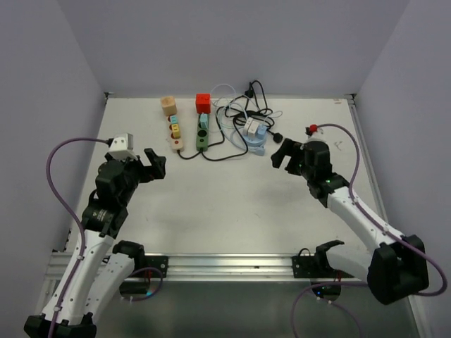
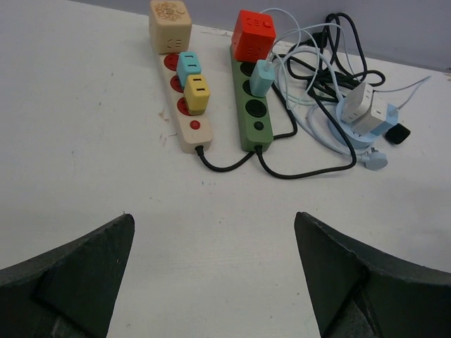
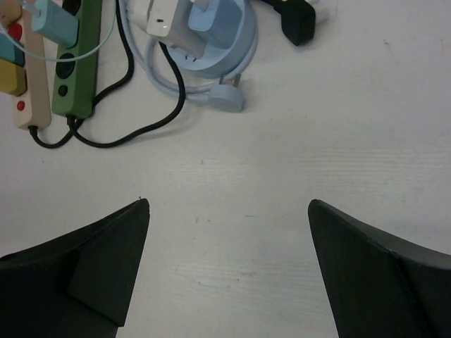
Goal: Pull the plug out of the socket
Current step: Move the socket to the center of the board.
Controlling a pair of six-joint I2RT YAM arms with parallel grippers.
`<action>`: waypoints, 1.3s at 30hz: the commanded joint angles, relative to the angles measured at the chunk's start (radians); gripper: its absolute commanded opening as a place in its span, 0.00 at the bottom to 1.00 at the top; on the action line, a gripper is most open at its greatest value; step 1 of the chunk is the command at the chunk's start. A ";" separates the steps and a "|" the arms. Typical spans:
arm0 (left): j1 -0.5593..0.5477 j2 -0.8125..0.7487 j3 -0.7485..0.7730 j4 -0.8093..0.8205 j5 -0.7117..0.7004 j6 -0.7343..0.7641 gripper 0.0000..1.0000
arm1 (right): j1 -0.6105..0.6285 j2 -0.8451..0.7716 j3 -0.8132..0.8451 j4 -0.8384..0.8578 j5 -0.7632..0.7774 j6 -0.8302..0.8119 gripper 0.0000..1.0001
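A beige power strip (image 2: 192,134) carries a beige cube (image 2: 170,25), a teal plug (image 2: 189,67) and a yellow plug (image 2: 196,94). Beside it lies a green strip (image 2: 252,116) with a red cube (image 2: 254,35) and another teal plug (image 2: 262,76). A round light-blue socket (image 3: 236,42) holds a white plug (image 3: 165,17) and a pale blue one (image 3: 211,21). My left gripper (image 2: 213,215) hovers open over bare table, short of the strips' cable ends. My right gripper (image 3: 228,201) is open too, just near of the round socket, with nothing between its fingers.
Black and white cables (image 1: 243,105) tangle behind and around the round socket. A loose pale blue plug (image 3: 229,98) and a black plug (image 3: 296,21) lie beside it. A small red fitting (image 1: 313,129) sits on my right gripper. Walls enclose three sides.
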 commanded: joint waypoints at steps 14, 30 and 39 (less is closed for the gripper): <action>0.050 -0.024 0.016 0.025 0.064 0.031 1.00 | 0.118 0.663 0.761 -0.203 0.267 -0.113 0.89; -0.012 -0.030 0.015 0.020 0.053 0.037 0.99 | 0.124 0.839 0.845 -0.214 0.283 -0.074 0.64; -0.022 -0.027 0.015 0.021 0.063 0.039 1.00 | 0.126 0.947 0.963 -0.205 0.349 -0.097 0.54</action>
